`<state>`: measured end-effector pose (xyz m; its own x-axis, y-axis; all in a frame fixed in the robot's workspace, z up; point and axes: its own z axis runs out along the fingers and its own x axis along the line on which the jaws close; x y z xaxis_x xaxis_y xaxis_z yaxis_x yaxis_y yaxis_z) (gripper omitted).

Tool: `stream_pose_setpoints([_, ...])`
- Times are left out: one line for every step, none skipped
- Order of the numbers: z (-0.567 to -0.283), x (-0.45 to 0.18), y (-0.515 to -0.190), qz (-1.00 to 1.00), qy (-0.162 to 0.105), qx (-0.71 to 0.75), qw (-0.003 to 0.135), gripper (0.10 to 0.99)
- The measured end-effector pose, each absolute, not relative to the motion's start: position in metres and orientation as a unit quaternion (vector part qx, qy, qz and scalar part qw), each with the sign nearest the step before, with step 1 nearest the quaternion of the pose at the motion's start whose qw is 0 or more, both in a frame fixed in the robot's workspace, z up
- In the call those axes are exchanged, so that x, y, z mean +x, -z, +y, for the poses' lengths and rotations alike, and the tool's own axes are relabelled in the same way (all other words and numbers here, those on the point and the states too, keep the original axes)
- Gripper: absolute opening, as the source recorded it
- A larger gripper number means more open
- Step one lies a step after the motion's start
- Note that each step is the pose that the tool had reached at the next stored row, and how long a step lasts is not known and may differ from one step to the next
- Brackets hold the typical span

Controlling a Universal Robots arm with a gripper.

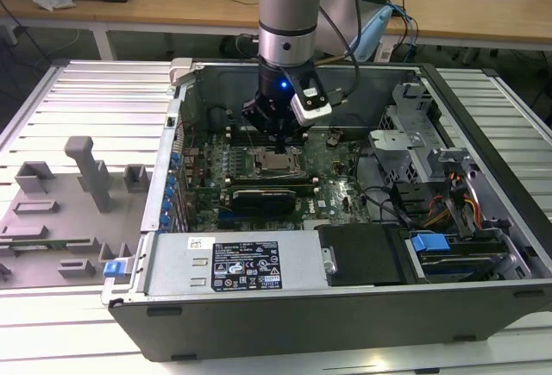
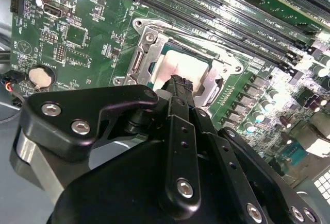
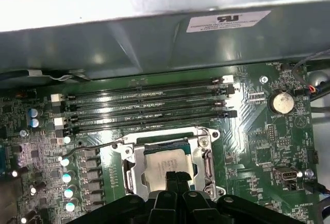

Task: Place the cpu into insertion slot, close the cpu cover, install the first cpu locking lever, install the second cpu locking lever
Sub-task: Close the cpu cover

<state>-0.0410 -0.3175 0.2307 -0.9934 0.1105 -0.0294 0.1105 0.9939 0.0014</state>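
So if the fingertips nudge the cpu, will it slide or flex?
Probably stiff: the cpu shows a flat metal top. It likely won't slide, since it sits framed by the cover. Its shiny face looks slippery for the gripper.
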Motion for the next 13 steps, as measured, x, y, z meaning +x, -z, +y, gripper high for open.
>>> stream_pose_setpoints([-0.3175, -0.0410, -0.2307, 0.998, 0.000, 0.055, 0.015, 0.106])
stream_pose_setpoints([-0.3175, -0.0411, -0.2307, 0.998, 0.000, 0.055, 0.015, 0.106])
stream_pose_setpoints([-0.3175, -0.0420, -0.2304, 0.998, 0.000, 0.053, 0.015, 0.106])
stream_pose_setpoints([-0.3175, -0.0425, -0.2301, 0.999, 0.000, 0.047, 0.015, 0.106])
stream_pose_setpoints([-0.3175, -0.0426, -0.2299, 0.999, 0.000, 0.042, 0.015, 0.106])
stream_pose_setpoints([-0.3175, -0.0426, -0.2297, 0.999, 0.000, 0.036, 0.015, 0.106])
stream_pose_setpoints([-0.3175, -0.0429, -0.2295, 0.999, 0.000, 0.031, 0.015, 0.106])
stream_pose_setpoints([-0.3175, -0.0433, -0.2293, 1.000, 0.000, 0.027, 0.015, 0.106])
stream_pose_setpoints([-0.3175, -0.0439, -0.2291, 1.000, -0.001, 0.022, 0.015, 0.106])
stream_pose_setpoints([-0.3175, -0.0444, -0.2290, 1.000, -0.001, 0.019, 0.015, 0.106])
stream_pose_setpoints([-0.3175, -0.0453, -0.2287, 1.000, -0.001, 0.014, 0.015, 0.106])
stream_pose_setpoints([-0.3175, -0.0460, -0.2286, 1.000, -0.001, 0.011, 0.015, 0.106])
stream_pose_setpoints([-0.3175, -0.0478, -0.2284, 1.000, -0.001, 0.007, 0.015, 0.106])
